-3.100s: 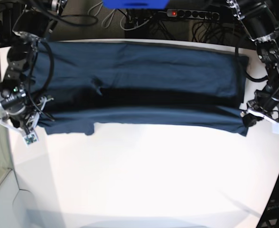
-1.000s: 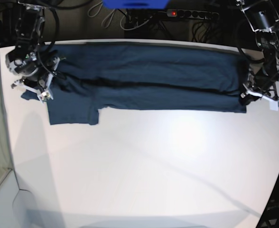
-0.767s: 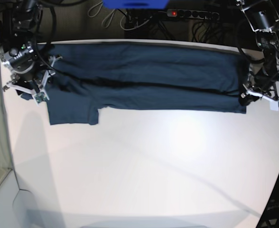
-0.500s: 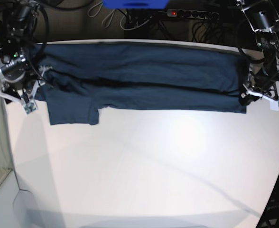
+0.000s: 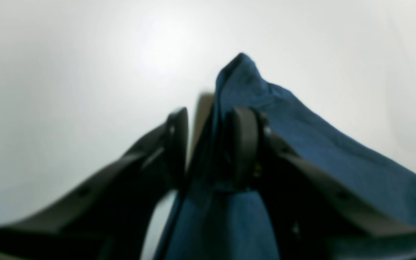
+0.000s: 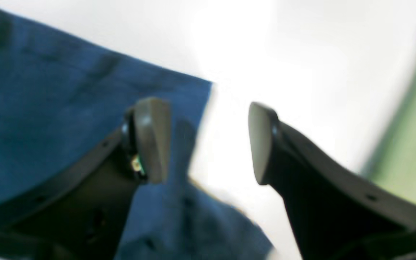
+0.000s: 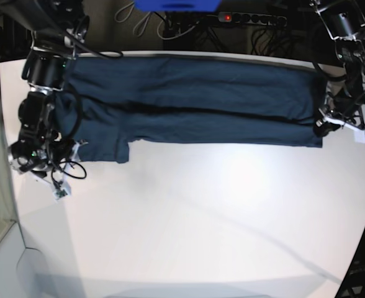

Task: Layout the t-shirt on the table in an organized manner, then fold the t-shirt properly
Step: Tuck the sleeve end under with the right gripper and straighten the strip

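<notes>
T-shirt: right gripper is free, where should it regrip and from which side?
Take the t-shirt at its near corner by the short sleeve flap, coming in from the outer side over bare table. That edge lies flat and free, and the open right gripper already straddles it. The left gripper is part open at the opposite end, so closing both probably keeps the cloth taut.
</notes>
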Motion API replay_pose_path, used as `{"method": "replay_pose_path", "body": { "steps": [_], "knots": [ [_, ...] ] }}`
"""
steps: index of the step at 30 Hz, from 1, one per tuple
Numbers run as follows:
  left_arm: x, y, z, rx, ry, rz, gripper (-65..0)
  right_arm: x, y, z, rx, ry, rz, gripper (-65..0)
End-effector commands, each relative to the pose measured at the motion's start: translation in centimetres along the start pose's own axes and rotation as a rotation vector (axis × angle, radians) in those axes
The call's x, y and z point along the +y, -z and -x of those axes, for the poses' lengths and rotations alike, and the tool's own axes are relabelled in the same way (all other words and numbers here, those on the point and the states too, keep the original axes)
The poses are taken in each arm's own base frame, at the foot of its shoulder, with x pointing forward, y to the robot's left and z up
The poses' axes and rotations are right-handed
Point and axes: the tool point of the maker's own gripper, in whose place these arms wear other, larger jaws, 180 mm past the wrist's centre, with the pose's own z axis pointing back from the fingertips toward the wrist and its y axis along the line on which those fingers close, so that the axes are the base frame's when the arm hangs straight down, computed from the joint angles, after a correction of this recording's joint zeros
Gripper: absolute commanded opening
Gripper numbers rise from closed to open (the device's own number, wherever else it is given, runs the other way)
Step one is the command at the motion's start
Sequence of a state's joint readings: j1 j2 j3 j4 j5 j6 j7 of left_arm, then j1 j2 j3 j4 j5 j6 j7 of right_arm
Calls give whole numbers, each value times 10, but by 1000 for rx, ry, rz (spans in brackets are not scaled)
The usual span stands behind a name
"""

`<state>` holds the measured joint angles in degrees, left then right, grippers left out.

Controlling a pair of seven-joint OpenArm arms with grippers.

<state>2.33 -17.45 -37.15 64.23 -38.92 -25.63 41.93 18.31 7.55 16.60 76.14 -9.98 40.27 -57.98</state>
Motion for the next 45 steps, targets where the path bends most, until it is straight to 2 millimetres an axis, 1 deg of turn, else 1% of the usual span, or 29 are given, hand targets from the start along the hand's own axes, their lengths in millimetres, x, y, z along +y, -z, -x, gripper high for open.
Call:
{"method": "replay_pose_path", "body": {
  "steps": [1,4,6,7,8,10,13,14,16,17,19,21,23,25,27,29,32,34,36,39,40,42,45],
  "knots": [
    [14,-4,11,66,24,-55,-445,-6,-1,-16,-50,12,4,-302],
    [14,-4,11,66,24,-55,-445,7,17,-6,-39,30,-55,-305],
    [14,-4,11,66,24,-55,-445,14,25,-1,-35,39,-82,-309],
    [14,-4,11,66,24,-55,-445,15,27,0,-34,41,-89,-317],
    [14,-4,11,66,24,-55,-445,16,28,4,-27,42,-92,-341],
    [14,-4,11,66,24,-55,-445,18,29,6,-23,43,-96,-424],
    [14,-4,11,66,24,-55,-445,14,28,9,-10,41,-88,-627],
    [14,-4,11,66,24,-55,-445,13,28,9,-7,40,-85,-650],
    [13,-4,10,63,25,-53,-443,8,27,13,7,37,-76,-650],
    [12,-5,8,59,27,-53,-443,4,24,12,5,34,-64,-648],
    [12,-5,7,55,26,-50,-442,1,16,15,9,21,-37,-650],
    [15,-8,1,49,35,-54,-442,-6,-1,12,-16,1,15,-650],
    [16,-9,0,55,37,-58,-442,-10,-18,11,-40,-25,65,-650],
    [17,-10,1,68,32,-60,-442,-7,-32,9,-62,-42,95,-650],
    [23,-16,-7,49,14,-72,-442,-5,-44,11,-72,-54,121,-650],
    [21,-20,-14,33,16,-73,-442,-5,-53,13,-75,-64,143,-650],
    [14,-24,-23,19,46,-65,-442,0,-65,18,-77,-65,164,-650],
    [10,-26,-28,12,62,-61,-442,-1,-76,24,-56,-71,190,-650],
    [10,-29,-29,17,67,-64,-442,1,-87,34,-35,-82,212,-650],
    [16,-36,-32,7,51,-80,-442,9,-102,47,-31,-104,233,-650],
    [19,-37,-32,6,43,-85,-442,16,-104,51,-32,-101,224,-650],
    [22,-39,-33,0,34,-91,-442,24,-104,61,-21,-99,210,-650],
    [21,-38,-32,3,36,-89,-442,33,-101,79,22,-107,186,-650]
  ]
}}
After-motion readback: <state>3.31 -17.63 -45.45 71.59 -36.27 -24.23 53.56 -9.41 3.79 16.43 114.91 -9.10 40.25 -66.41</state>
